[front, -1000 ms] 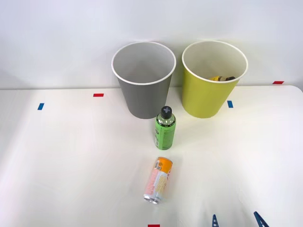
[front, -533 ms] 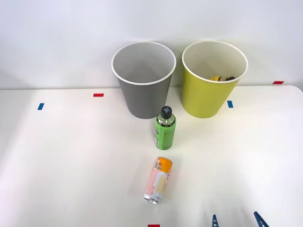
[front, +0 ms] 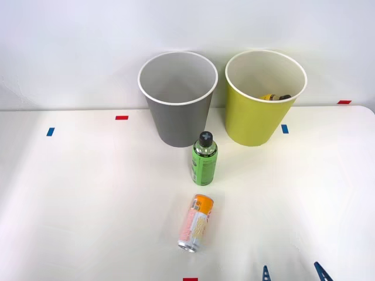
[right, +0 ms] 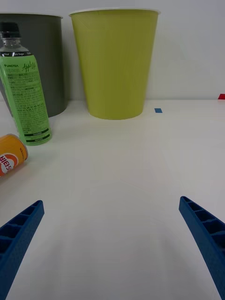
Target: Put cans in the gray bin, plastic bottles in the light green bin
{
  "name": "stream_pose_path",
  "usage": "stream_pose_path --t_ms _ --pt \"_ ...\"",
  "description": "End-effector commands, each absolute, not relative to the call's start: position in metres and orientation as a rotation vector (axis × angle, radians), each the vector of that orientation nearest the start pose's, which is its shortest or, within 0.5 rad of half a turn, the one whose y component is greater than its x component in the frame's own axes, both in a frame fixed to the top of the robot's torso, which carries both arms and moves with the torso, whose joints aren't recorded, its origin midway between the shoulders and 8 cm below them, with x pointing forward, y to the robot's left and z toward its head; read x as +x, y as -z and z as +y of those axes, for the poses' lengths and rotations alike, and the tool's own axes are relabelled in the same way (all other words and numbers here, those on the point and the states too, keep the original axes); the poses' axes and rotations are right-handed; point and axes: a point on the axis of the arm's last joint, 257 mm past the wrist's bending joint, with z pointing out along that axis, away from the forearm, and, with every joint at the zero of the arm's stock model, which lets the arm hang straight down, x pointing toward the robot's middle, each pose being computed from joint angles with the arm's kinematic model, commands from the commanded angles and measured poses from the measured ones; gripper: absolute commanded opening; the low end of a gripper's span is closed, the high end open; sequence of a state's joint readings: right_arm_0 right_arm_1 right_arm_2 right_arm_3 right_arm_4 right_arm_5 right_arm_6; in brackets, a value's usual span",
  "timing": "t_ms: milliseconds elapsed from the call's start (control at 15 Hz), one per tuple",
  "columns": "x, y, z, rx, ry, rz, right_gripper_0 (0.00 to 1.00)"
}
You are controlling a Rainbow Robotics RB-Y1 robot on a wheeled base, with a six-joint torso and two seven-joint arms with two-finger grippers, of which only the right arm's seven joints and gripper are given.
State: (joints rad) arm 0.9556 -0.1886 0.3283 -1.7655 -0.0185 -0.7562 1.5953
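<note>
The gray bin [front: 177, 99] [right: 44, 56] and the light green bin [front: 263, 99] [right: 115, 61] stand side by side at the back of the table. A yellowish dark-capped bottle [front: 275, 97] lies inside the light green bin. In front of the gray bin, a green-labelled plastic bottle [front: 204, 159] [right: 24, 89] with a black cap stands upright. Nearer to me, a can [front: 195, 223] [right: 10, 153] with orange, pink and white print lies on its side. My right gripper [front: 292, 273] [right: 112, 243] is open low at the front edge, to the right of the can, holding nothing.
The white table [front: 88, 199] has small red tape marks [front: 121, 117] and blue tape marks [front: 50, 132] near its back and front edges. A white wall rises behind the bins.
</note>
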Motion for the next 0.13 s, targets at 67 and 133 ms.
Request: stream_pose_path --t_ms 67,133 --pt "0.2193 0.3013 -0.2058 -0.04 -0.038 1.559 1.0" --pt "0.2193 0.3013 -0.2058 -0.04 -0.038 1.559 1.0"
